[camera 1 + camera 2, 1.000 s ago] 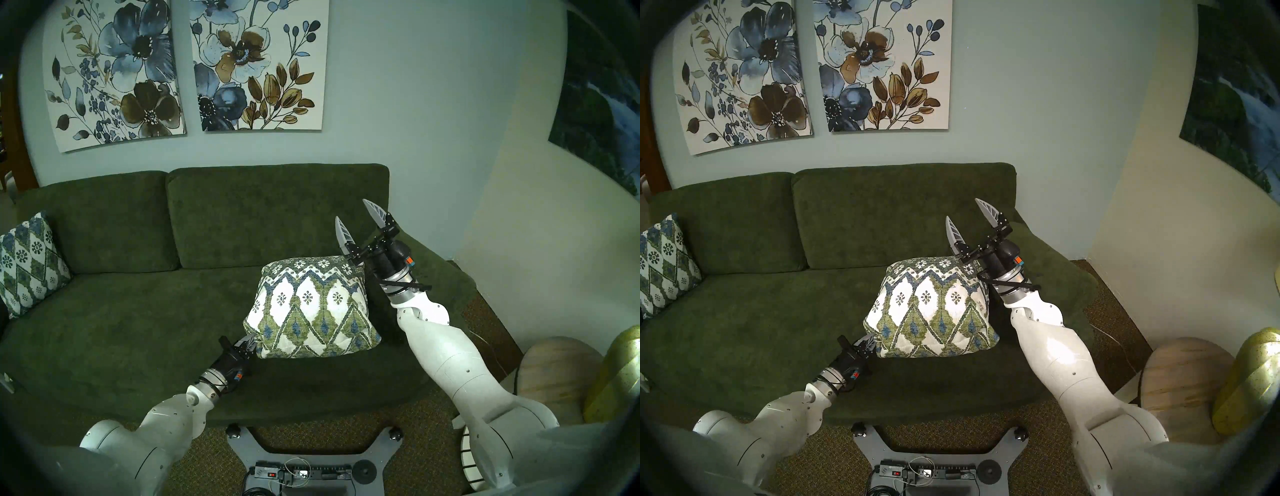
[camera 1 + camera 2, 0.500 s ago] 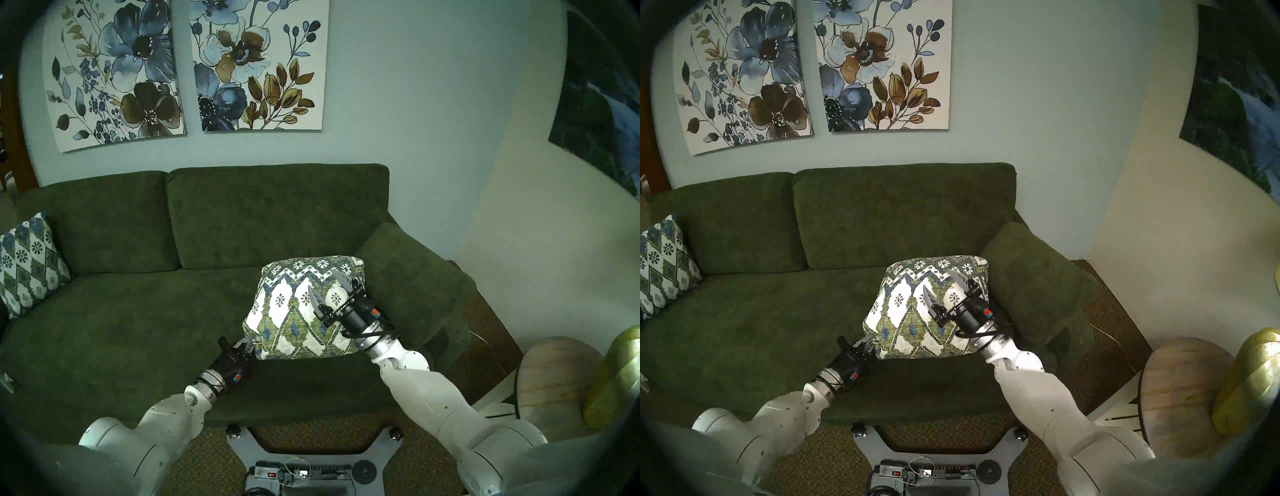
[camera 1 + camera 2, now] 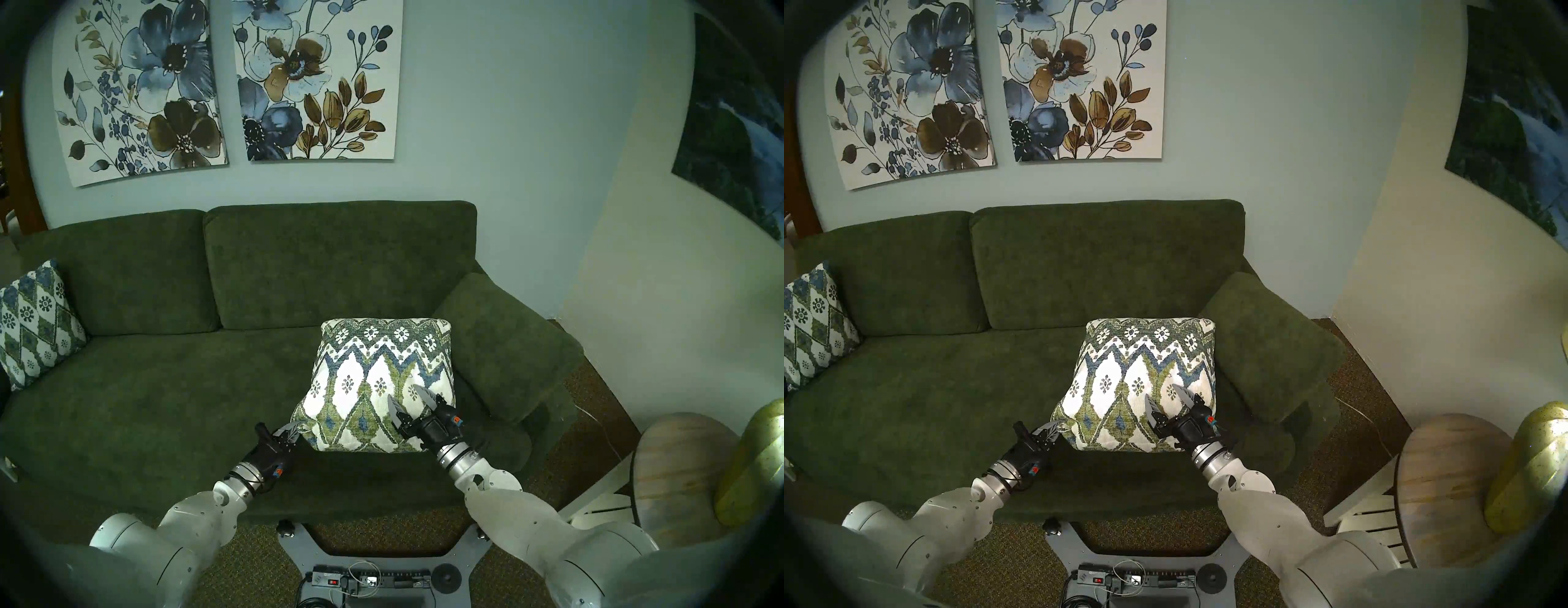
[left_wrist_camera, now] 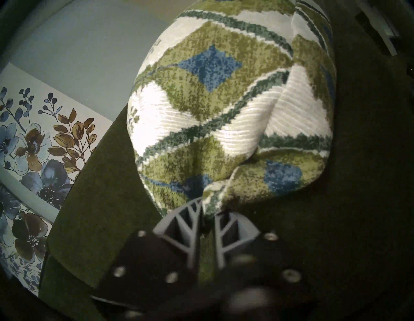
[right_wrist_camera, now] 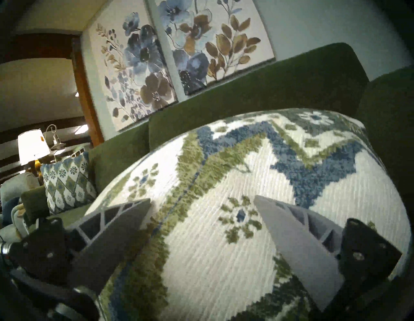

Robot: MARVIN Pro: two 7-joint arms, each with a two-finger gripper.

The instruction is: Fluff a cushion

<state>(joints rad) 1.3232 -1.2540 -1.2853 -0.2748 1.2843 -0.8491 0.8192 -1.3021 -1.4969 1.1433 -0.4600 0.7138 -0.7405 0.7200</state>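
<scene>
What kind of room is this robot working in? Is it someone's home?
Most likely a home living room: a green sofa with a patterned cushion, two flower paintings on the wall above it, and a lit table lamp in the next room.

The right gripper [image 3: 410, 397], raised above the cushion's [image 3: 373, 373] far right corner a second ago with its open fingers pointing up toward the sofa [image 3: 169, 382] backrest, now sits low at the cushion's near right corner, fingers spread wide over the patterned top face. The cushion, bunched and tilted before, now lies flatter and squarer on the seat, its top face broader. The left gripper [image 3: 293, 429], pinched on the near left corner, sits slightly nearer the seat's front edge, drawing that corner out.
</scene>
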